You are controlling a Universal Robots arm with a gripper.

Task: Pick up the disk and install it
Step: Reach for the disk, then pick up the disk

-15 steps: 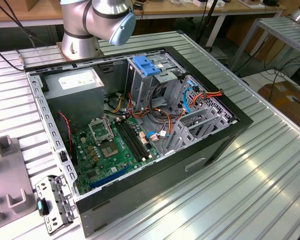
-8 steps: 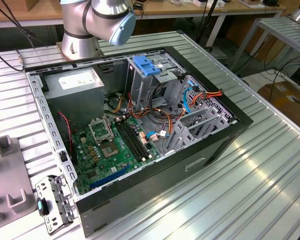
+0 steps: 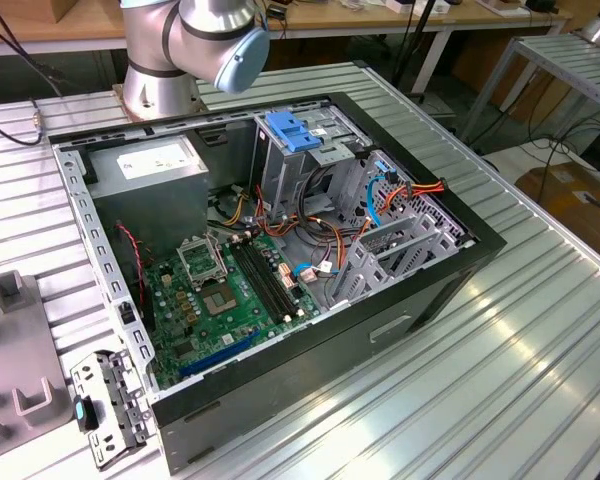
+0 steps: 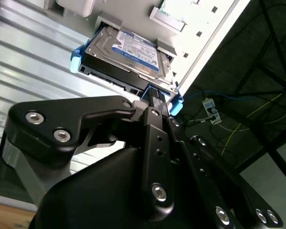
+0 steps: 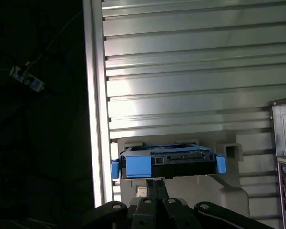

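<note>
Grey fixture (image 3: 20, 330): at the exterior view's left edge, on the ribbed metal table (image 3: 520, 380).
Bracket (image 3: 108, 405): small metal piece lying flat, just beside the PC case's near corner.
PC case (image 3: 310, 350): mid table, open side up, so you look straight into it.
PSU (image 3: 145, 165): inside the case, toward the exterior view's left, at the back.
Motherboard (image 3: 225, 300): green, flat on the case floor, in front of the PSU.
Pale-blue plate (image 3: 295, 132): on top of the drive cage, right of the PSU.
Cables (image 3: 405, 190): orange and blue, bunched at the case's right side.
Arm (image 3: 195, 35): base and a joint behind the case.
Disk (image 4: 124, 52) (image 5: 167, 162): in both wrist views it stands on end, label facing sideways, in a grey holder (image 5: 229, 191) on the ribbed table, near the table's edge.
Disk rails: blue, one along each long side, w/ a blue tab (image 4: 75, 59) at each corner of the near end.
Disk facing: the short connector end points at the gripper.
Long axis: runs up and down, roughly upright from the table.
Gripper (image 4: 152, 95) (image 5: 156, 183): tip at the disk's connector end, off the middle toward the table's edge. You can't tell if it's wide, narrow or gripping.
</note>
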